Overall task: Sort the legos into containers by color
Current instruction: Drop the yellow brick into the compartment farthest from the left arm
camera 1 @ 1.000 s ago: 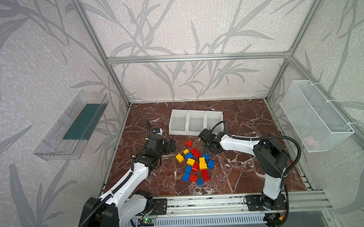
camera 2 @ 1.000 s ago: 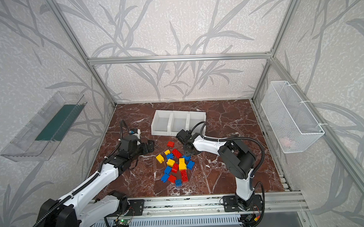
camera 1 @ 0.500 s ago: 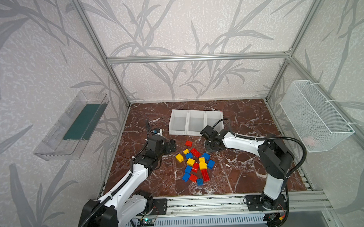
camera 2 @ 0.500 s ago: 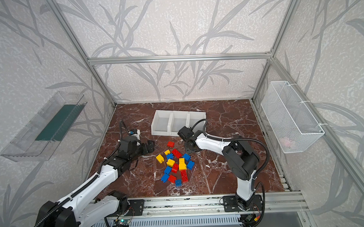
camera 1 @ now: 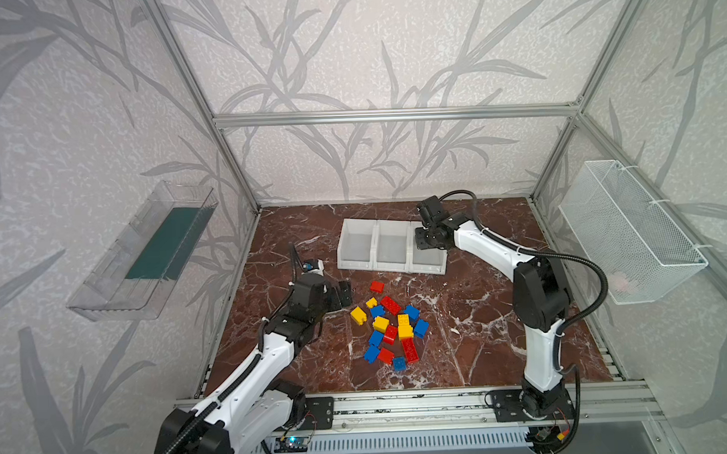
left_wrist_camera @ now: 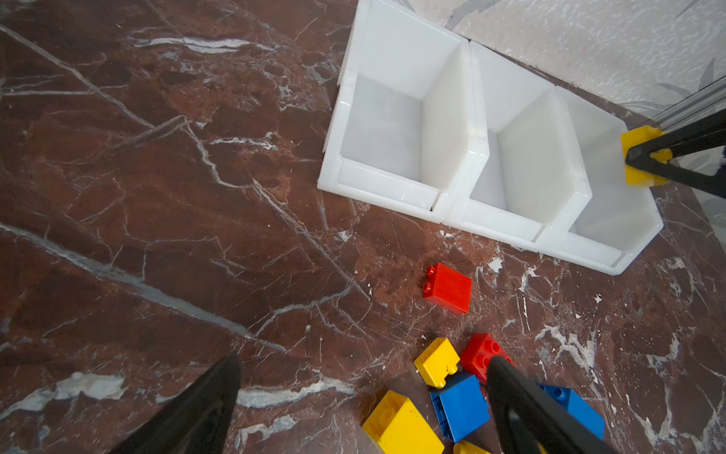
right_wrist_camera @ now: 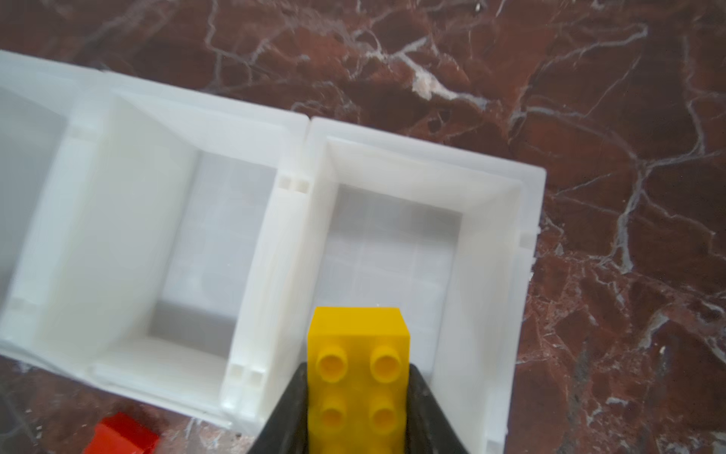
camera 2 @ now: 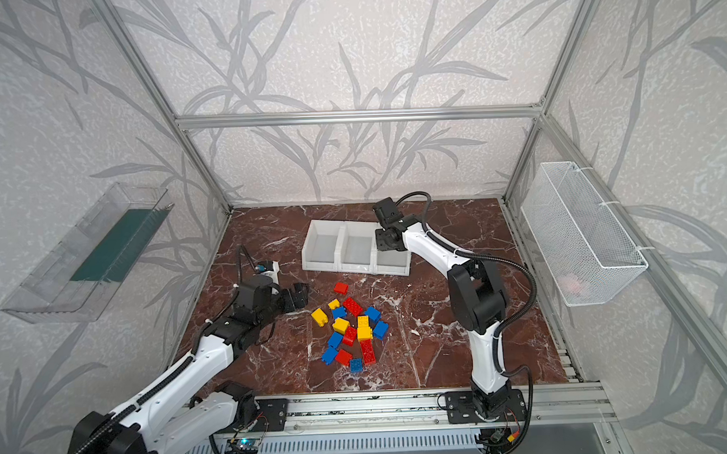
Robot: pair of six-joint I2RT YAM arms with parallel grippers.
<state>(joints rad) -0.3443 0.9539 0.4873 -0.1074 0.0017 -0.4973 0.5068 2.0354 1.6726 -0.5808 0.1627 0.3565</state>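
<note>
Right gripper is pinching one yellow lego above the right-end bin of three white containers; left gripper is hovering wide open beside roughly sixteen loose legos.

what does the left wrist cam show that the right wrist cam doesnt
Only the left wrist view: the open left gripper and the near edge of the lego pile. Only the right wrist view: the studs on the held yellow brick. Both: the right gripper shut on that brick above the white bins, the lone red brick and the marble table.
</note>
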